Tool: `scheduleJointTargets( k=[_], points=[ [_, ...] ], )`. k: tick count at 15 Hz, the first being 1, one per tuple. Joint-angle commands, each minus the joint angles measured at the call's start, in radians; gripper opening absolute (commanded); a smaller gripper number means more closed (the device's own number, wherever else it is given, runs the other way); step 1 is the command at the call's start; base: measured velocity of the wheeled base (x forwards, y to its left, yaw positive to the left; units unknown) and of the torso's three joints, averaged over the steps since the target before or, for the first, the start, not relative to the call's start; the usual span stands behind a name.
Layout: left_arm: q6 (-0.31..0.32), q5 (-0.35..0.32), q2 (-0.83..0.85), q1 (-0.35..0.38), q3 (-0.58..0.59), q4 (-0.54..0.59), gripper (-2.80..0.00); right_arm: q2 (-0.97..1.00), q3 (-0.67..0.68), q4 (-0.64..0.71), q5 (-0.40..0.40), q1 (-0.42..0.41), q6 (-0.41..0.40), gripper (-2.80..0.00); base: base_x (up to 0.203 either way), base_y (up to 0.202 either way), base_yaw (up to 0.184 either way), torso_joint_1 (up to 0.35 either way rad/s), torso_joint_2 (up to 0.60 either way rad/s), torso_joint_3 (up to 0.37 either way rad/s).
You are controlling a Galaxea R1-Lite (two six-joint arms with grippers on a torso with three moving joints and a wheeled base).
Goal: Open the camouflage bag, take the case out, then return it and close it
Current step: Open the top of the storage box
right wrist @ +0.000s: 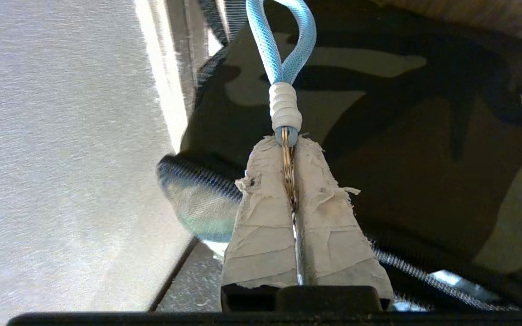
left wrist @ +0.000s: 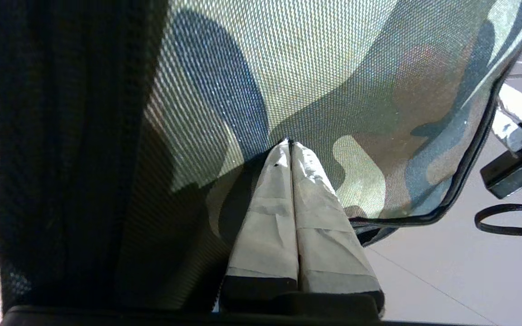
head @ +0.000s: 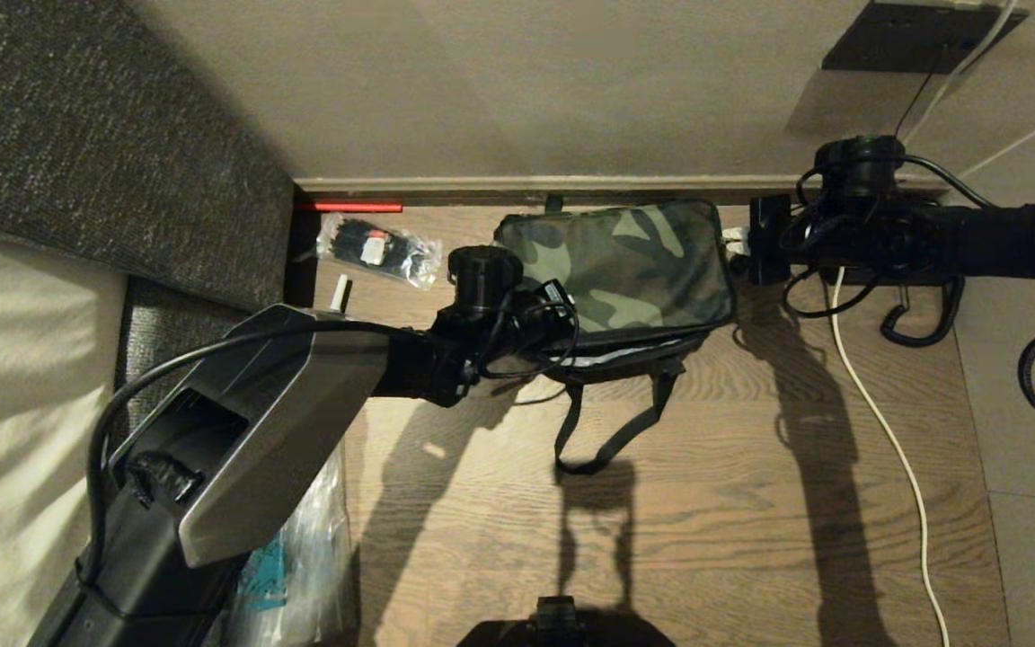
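1. Camouflage bag (head: 630,265) on the wooden floor (head: 706,503), against the baseboard, lid down over the body, a slit of pale interior showing along the near edge; contents hidden. Black strap handle (head: 612,431) trailing forward on the boards.
2. Clear plastic bag (head: 380,249) with dark items and a red-and-white label inside, near the bag's left end; more clear bags (head: 302,557) under the left arm.
3. Left gripper (left wrist: 290,144) above the bag's left end, taped fingers pressed together, a pinch of the camouflage lid fabric between the tips.
4. Right gripper (right wrist: 289,142) at the bag's right end, closed tight on the metal zipper pull (right wrist: 291,181), the light-blue loop (right wrist: 283,45) standing out past the fingertips.
5. Only in the right wrist view: the pinched pull, the loop and its white wrapping (right wrist: 283,108). Only in the left wrist view: the lid's weave and black piping. Only in the head view: the whole bag, the white cable (head: 886,431) on the floor, the grey upholstery (head: 104,135) to the left.
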Motion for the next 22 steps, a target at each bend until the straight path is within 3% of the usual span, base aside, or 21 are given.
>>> scheduleJointTargets(
  k=[1,22],
  points=[
    [-0.003,0.001,0.039,0.003,-0.018,0.002,-2.80,-0.014,0.000,0.000,0.002,0.002,0.008,-2.80,0.000,0.000,0.000,0.000,0.00,0.000],
    [-0.011,-0.002,0.036,0.003,-0.011,0.002,-2.80,-0.041,0.000,-0.049,0.041,-0.011,-0.024,-2.80,0.000,0.000,0.000,0.000,0.00,0.000]
  ],
)
